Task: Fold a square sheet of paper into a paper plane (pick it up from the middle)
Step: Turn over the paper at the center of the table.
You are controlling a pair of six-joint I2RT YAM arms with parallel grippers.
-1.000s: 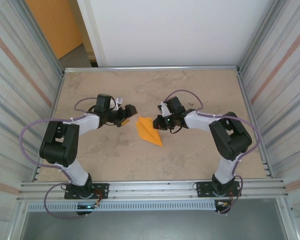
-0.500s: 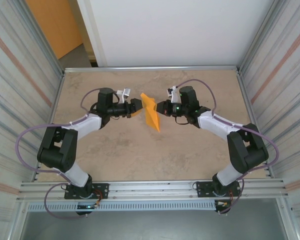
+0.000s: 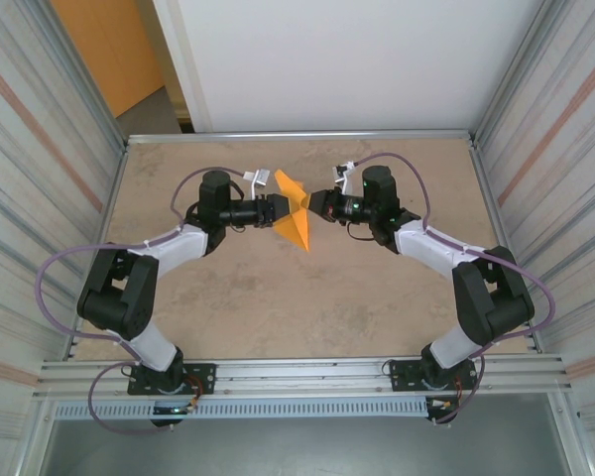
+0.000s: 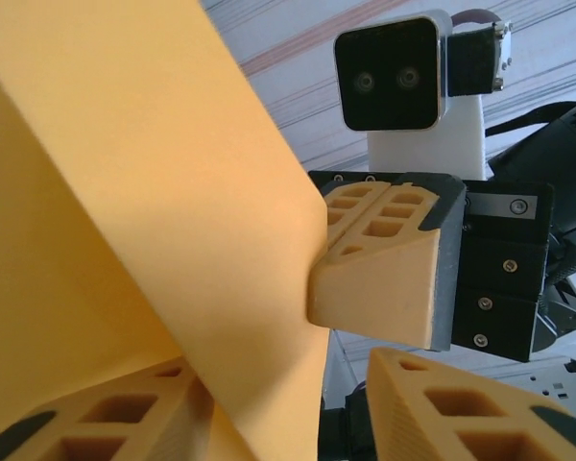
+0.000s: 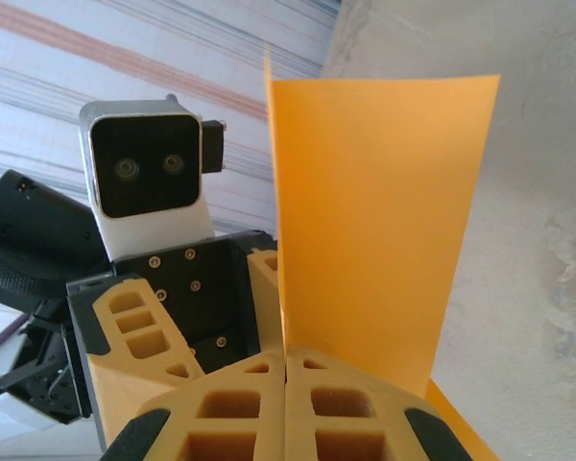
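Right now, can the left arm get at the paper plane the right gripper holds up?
Probably yes: the left gripper stands open astride the free edge of the paper plane, nothing between them.

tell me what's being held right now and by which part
The right end effector pinches the paper plane by one edge; the left end effector straddles the paper, jaws open.

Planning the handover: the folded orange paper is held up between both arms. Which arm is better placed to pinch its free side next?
Left, probably. The right tool is shut on the paper plane, holding it aloft; the left tool faces it, jaws part open astride the paper's free flap.
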